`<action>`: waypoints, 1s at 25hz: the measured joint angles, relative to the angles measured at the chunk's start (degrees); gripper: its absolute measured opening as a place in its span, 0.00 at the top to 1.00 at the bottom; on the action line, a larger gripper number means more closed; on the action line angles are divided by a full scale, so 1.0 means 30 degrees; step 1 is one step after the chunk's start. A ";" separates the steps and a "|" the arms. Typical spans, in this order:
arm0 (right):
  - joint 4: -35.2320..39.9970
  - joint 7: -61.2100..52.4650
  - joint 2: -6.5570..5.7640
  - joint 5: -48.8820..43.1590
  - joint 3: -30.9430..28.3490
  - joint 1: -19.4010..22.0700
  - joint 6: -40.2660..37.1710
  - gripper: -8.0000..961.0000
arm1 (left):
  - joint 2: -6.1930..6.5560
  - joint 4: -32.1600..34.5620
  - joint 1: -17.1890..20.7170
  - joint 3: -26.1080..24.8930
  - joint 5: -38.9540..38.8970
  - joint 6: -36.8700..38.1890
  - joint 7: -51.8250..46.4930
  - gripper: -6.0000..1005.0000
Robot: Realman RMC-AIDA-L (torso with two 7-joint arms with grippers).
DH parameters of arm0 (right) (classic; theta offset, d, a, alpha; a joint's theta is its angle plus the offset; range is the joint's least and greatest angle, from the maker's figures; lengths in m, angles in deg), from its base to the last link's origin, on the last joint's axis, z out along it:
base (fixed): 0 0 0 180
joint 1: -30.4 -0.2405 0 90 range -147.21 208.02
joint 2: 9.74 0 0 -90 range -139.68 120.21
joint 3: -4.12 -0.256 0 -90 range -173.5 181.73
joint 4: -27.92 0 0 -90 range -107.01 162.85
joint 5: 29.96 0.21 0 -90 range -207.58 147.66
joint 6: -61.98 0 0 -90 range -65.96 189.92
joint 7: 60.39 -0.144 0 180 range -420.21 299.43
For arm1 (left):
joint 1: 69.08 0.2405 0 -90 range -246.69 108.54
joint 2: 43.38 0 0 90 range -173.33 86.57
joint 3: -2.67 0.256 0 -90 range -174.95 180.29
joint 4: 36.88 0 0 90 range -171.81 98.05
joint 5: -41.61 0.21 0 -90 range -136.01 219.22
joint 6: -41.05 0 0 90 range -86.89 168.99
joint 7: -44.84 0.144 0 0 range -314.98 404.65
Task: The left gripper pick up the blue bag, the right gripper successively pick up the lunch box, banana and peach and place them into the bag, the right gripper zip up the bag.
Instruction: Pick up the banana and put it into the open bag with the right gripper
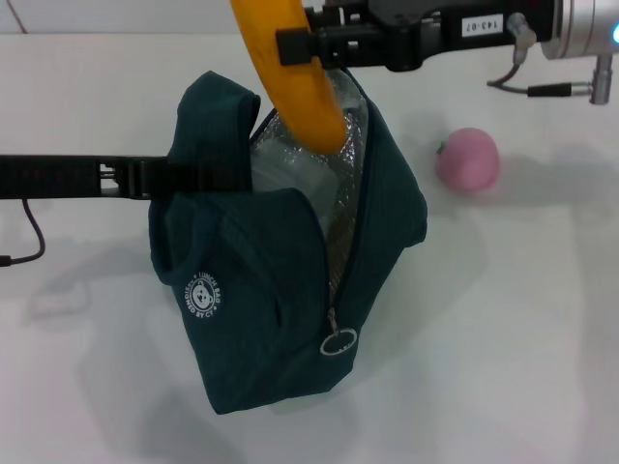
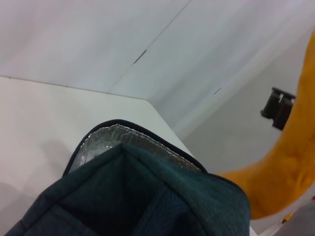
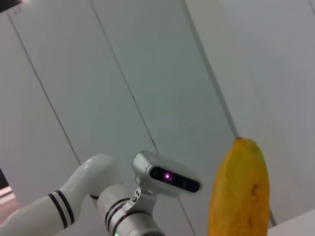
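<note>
Between right gripper (image 1: pixel 302 46) jaws, banana (image 1: pixel 290 77)

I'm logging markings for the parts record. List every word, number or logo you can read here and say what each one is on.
"143.07": white label on the right arm, printed upside down in the head view.
"LUNCH BAG": part of the ring text on the round white logo on the blue bag; the other words there are too small to read.
Wrist views: no readable text.

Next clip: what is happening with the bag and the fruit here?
The left gripper holds the dark teal fabric cooler bag open by its top edge. The right gripper grips the long yellow-orange banana, whose lower end is entering the foil-lined opening. The small round pink peach lies on the white table.
</note>
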 joint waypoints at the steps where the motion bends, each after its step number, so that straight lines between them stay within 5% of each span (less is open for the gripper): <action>1: -0.0125 0.0030 0.0001 0.0050 0.0006 0.0069 -0.0085 0.57 | 0.0002 -0.0004 -0.0001 0.0000 0.0000 -0.0003 0.0000 0.95; 25: -0.1847 0.0728 0.0085 0.1323 0.0822 0.1951 -0.1350 0.56 | -0.0033 -0.0049 0.0203 -0.0026 0.0002 -0.0038 0.0106 0.95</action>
